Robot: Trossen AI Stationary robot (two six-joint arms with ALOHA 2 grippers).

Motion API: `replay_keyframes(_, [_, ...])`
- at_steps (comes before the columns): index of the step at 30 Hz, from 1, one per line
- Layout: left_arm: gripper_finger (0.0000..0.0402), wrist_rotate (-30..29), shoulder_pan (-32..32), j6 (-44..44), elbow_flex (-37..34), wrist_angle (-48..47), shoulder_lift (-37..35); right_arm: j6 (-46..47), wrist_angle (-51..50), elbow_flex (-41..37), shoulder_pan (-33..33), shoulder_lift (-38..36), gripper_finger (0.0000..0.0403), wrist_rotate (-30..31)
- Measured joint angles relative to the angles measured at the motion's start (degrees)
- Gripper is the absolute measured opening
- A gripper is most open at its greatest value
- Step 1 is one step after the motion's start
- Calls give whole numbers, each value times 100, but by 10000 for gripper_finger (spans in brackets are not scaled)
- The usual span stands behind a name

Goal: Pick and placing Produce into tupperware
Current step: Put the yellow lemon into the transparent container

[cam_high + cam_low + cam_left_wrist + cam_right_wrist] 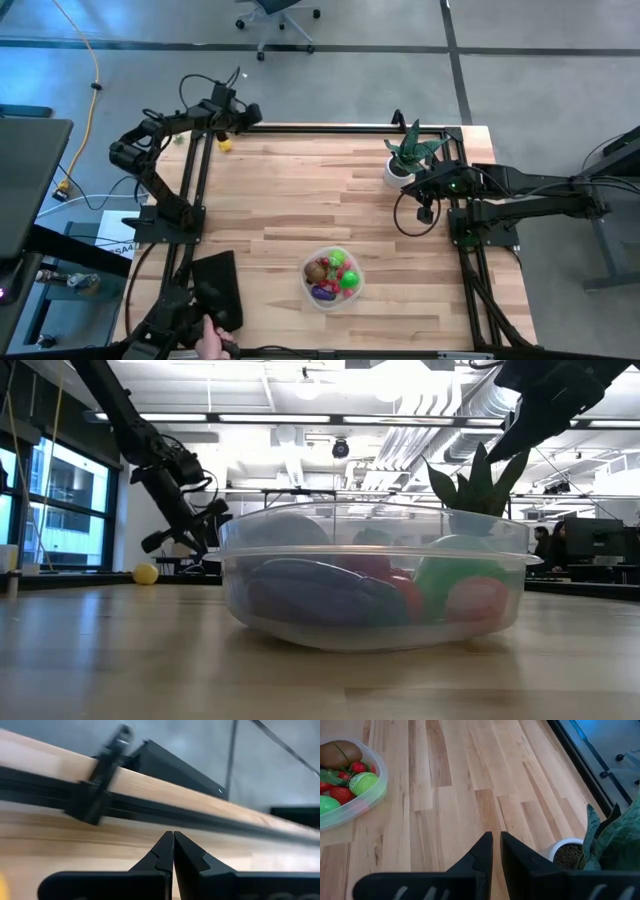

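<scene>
Yellow piece left by worktop far edge; my left pincer, closed, must open first, then carry to tupperware.

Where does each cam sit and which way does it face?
High: overhead, straight down on table, both arms.
Low: tabletop level, facing tupperware; arms above.
Left wrist: shut left gripper at far table edge.
Right wrist: right gripper nearly shut; sees tupperware, potted plant.
Shared: high, low, right wrist all show tupperware.
</scene>
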Motion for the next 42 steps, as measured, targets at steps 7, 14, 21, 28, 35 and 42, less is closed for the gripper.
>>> replay_keyframes(7, [0,-731,-2,-439,4,-219,0,-2,-2,1,0,0,26,-2])
replay_keyframes(14, [0,-878,0,-781,2,-43,148,-2,-2,0,0,1,26,-2])
replay_keyframes(21, [0,-399,0,-860,2,672,477,-2,-4,0,0,2,26,-2])
replay_keyframes(28, [0,-525,2,-823,-2,963,492,-33,-7,1,2,2,26,-99])
replay_keyframes(35, [0,-1245,4,-1002,-4,407,492,-44,-7,2,2,2,26,-136])
replay_keyframes(42, [0,-1618,0,-1109,-4,1100,446,-46,-7,0,2,2,26,-153])
